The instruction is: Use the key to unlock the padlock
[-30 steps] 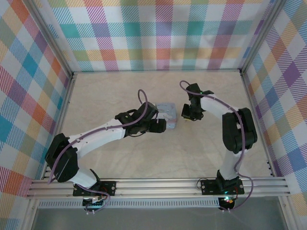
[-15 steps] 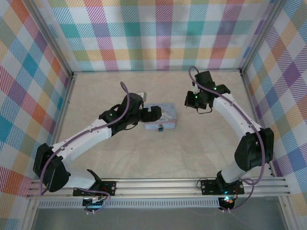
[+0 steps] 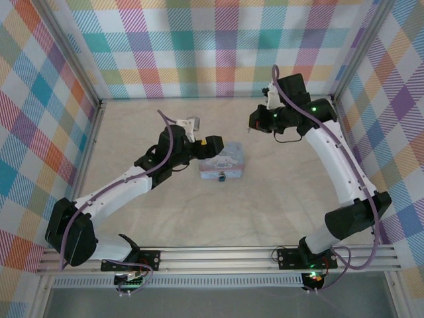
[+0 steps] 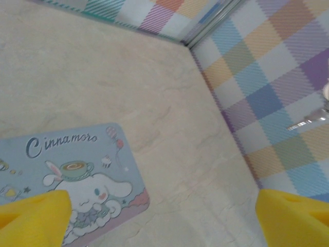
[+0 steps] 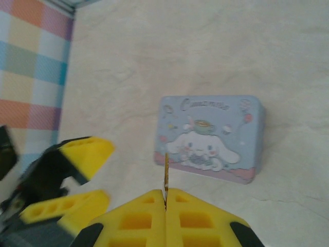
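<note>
The left pincer (image 4: 163, 206) stands wide open with nothing between its yellow fingertips (image 4: 36, 216). One tip hangs over the far left corner of the pale-blue tin (image 5: 211, 136); I cannot tell whether it touches the lid. Behind it the left arm (image 3: 119, 192) runs from its base at the near left in a long slant to the middle of the desk (image 3: 265, 212), bent at the elbow, with the wrist at the tin's left end.

The right pincer (image 5: 165, 198) is closed tight on the key (image 5: 166, 172), a thin strip that sticks out edge-on from between the two pads and points towards the tin. The right arm (image 3: 344, 179) rises from the near right, stretches along the right side and turns back left at the far end. This holds the pincer above the desk, to the far right of the tin and apart from it.

The padlock (image 3: 222, 177) hangs at the middle of the tin's near side, and neither pincer touches it.
</note>
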Robot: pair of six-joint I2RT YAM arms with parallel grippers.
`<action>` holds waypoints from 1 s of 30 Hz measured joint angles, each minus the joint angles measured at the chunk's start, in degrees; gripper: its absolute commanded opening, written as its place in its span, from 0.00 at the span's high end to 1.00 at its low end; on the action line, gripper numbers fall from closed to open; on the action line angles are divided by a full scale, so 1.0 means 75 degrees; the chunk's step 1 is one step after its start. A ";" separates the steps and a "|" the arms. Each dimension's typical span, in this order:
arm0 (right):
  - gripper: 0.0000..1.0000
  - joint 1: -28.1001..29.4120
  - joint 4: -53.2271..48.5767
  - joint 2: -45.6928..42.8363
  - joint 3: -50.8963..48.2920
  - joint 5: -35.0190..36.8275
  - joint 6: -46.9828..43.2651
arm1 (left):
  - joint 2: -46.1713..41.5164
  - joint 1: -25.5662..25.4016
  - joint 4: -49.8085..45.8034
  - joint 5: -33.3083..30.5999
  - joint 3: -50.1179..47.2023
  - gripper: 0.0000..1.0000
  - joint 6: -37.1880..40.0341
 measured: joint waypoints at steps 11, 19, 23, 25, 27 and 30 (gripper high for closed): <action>0.99 0.0460 -0.0886 0.0481 0.1478 -0.0705 0.0259 | 0.0067 0.0029 0.1507 0.1250 0.0020 0.19 0.0289; 0.99 0.0504 -0.1026 0.0548 0.1950 -0.1387 0.0813 | 0.0469 0.0029 0.2363 0.2428 0.0251 0.22 0.0405; 0.99 0.0504 -0.1032 0.0565 0.2017 -0.1609 0.1075 | 0.0501 0.0029 0.2856 0.2973 0.0291 0.22 0.0367; 0.99 0.0504 -0.1032 0.0565 0.2017 -0.1682 0.1218 | 0.0501 0.0047 0.3171 0.3171 0.0289 0.21 0.0251; 1.00 0.0504 -0.1003 0.0565 0.2017 -0.1757 0.1355 | 0.0501 0.0076 0.3620 0.3296 0.0274 0.22 0.0058; 1.00 0.0504 -0.0831 0.0557 0.1979 -0.1915 0.1658 | 0.0501 0.0137 0.4436 0.3372 0.0175 0.23 -0.0385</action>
